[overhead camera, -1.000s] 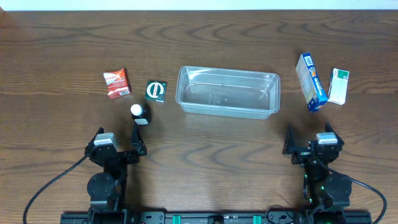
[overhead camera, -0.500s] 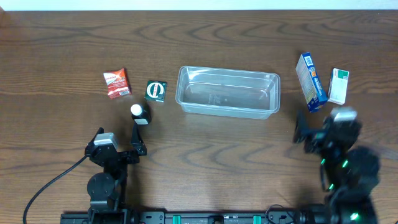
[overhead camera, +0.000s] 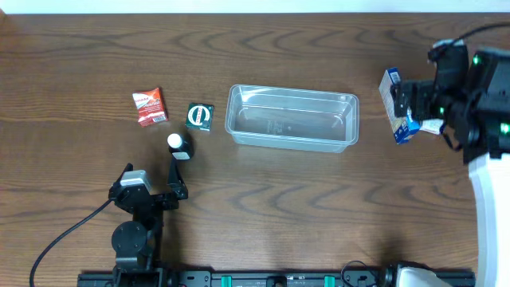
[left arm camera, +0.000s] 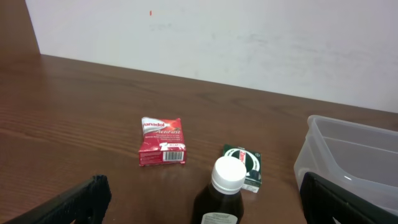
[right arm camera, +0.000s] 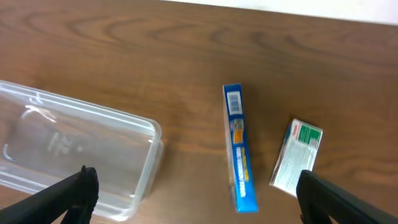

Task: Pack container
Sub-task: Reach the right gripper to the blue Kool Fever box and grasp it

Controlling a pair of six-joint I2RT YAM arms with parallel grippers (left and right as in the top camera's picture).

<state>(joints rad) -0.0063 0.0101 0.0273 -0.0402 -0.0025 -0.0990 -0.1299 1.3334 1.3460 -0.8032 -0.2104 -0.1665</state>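
The clear plastic container sits empty at the table's middle; it also shows in the right wrist view and the left wrist view. My right gripper is open, raised over the blue box and the white-green box. My left gripper is open and low, just in front of the dark bottle with a white cap. A red box and a green box lie beyond it.
The wooden table ends at a white wall at the back. The arm bases stand at the front edge, with cables trailing on the left.
My right arm has swung up and back from the front edge, now hovering over the blue and white boxes. The left arm has not moved.
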